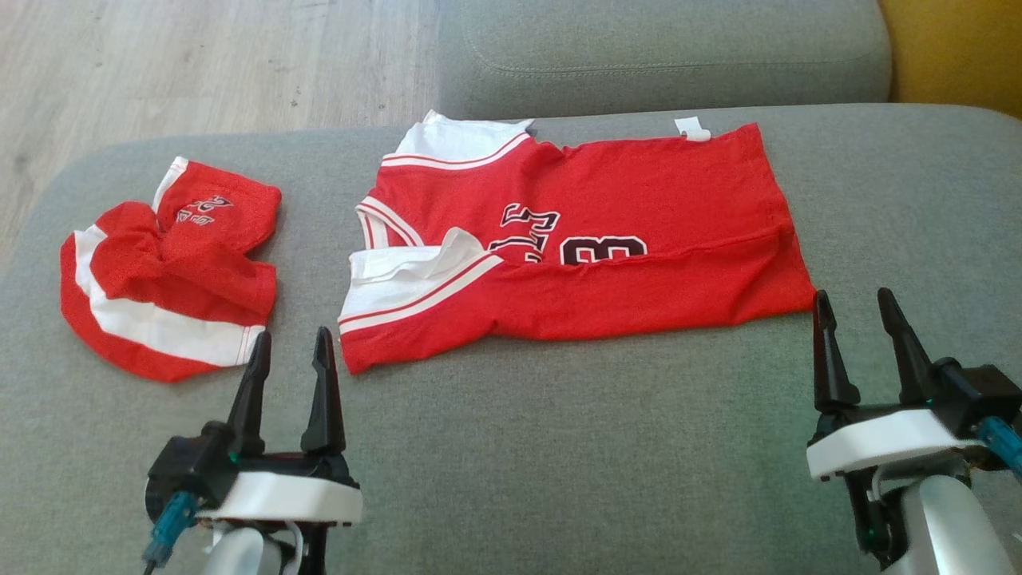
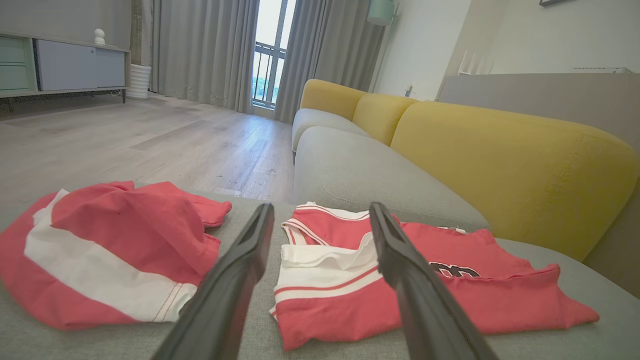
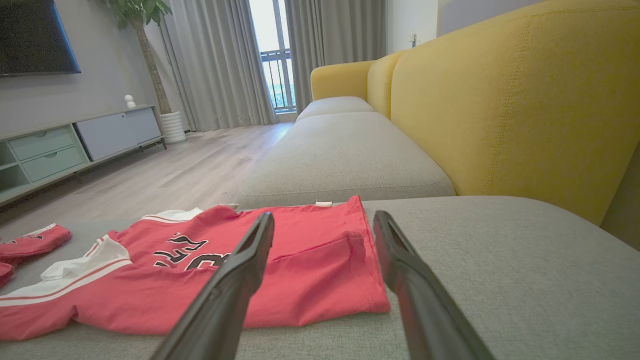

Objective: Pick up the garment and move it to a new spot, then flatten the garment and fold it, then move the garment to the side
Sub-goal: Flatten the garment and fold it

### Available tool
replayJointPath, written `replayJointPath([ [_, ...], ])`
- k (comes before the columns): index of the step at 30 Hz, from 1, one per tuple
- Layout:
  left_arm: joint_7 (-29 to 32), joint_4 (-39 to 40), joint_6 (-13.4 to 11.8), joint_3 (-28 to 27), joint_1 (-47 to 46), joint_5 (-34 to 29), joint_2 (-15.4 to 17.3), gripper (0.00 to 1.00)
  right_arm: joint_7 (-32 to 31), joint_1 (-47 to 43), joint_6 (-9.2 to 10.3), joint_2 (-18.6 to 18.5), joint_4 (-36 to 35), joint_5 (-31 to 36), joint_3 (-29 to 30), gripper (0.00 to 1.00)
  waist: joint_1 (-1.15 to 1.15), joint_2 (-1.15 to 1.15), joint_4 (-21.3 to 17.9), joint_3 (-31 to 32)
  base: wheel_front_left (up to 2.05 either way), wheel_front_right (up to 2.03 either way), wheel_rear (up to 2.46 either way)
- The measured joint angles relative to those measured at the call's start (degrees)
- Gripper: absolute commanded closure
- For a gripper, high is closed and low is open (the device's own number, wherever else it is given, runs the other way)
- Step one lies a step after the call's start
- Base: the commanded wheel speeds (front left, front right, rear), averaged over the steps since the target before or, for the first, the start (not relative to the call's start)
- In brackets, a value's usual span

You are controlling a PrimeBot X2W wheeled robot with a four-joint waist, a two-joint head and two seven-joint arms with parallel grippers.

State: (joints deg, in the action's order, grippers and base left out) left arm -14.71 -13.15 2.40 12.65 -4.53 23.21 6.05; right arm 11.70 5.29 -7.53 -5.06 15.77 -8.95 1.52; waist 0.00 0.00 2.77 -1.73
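The garment point(image 1: 607, 263) is a red jersey with white trim and black numbers, spread sideways on the grey sofa seat point(image 1: 559, 447), its near long edge folded over. It also lies ahead in the left wrist view point(image 2: 380, 295) and the right wrist view point(image 3: 290, 280). My left gripper point(image 1: 293, 351) is open, just short of the jersey's near left corner, holding nothing. My right gripper point(image 1: 856, 307) is open beside the jersey's near right corner, also holding nothing.
A crumpled pair of red and white shorts point(image 1: 172, 275) lies on the seat to the left, close to my left gripper. A second grey seat cushion point(image 1: 663, 56) lies beyond, the yellow backrest point(image 3: 510, 100) to the right, wood floor point(image 1: 200, 64) at the far left.
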Motion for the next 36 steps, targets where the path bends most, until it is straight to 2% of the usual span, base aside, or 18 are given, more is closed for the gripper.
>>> replayJointPath([
  [9, 0.31, -7.05, 2.24, 0.54, -3.18, -2.22, -1.04, 0.00, -0.62, 0.79, 0.00, 0.62, -2.04, 0.99, 0.75, 0.00, 0.01, 0.00, -0.59, -2.81, 0.00, 0.00, 0.00],
  [13, 4.48, -12.36, 2.35, 1.90, -9.18, -2.69, -1.07, 0.00, -1.14, 3.05, 0.00, 0.67, -3.52, 1.48, 0.92, 0.00, 0.01, 0.00, -1.14, -5.52, 0.00, 0.00, 0.00],
  [17, 10.16, -19.07, 0.70, 2.01, -14.93, -3.03, -1.04, 0.00, -1.42, 4.94, 0.00, 0.68, -4.78, 1.98, 1.07, 0.00, 0.02, 0.00, -1.97, -8.31, 0.00, 0.00, 0.00],
  [22, 13.77, -25.96, -3.18, 1.94, -19.12, -5.16, -0.49, 0.00, -1.63, 5.28, 0.00, 0.73, -5.23, 1.99, 0.86, 0.00, 0.02, 0.00, -3.43, -10.69, 0.00, 0.00, 0.00],
  [26, 15.33, -28.33, -3.91, 2.16, -20.99, -5.60, -0.44, 0.00, -1.61, 5.61, 0.00, 0.75, -5.30, 1.99, 0.83, 0.00, 0.01, 0.00, -4.13, -11.47, 0.00, 0.00, 0.00],
  [30, 17.06, -30.44, -3.14, 2.67, -23.42, -5.59, -0.45, 0.00, -1.61, 6.16, 0.00, 0.85, -5.69, 1.99, 0.70, 0.00, 0.01, 0.00, -4.55, -11.97, 0.00, 0.00, 0.00],
  [34, 19.62, -31.45, -1.13, 3.24, -24.77, -5.13, -0.35, 0.00, -1.63, 6.30, 0.00, 0.97, -5.71, 1.99, 0.59, 0.00, 0.00, 0.00, -4.75, -12.27, 0.00, 0.00, 0.00],
  [35, 20.14, -31.56, -0.60, 3.37, -25.07, -4.74, -0.25, 0.64, -1.64, 6.45, 0.00, 0.98, -5.70, 2.00, 0.59, 0.00, 0.00, 0.00, -4.75, -12.30, 0.00, 0.00, 0.00],
  [36, 20.25, -31.59, -0.16, 3.66, -25.29, -4.50, -0.15, 1.00, -1.66, 6.66, 0.00, 0.99, -5.67, 2.07, 0.64, 0.00, 0.00, 0.00, -4.73, -12.32, 0.00, 0.00, 0.00],
])
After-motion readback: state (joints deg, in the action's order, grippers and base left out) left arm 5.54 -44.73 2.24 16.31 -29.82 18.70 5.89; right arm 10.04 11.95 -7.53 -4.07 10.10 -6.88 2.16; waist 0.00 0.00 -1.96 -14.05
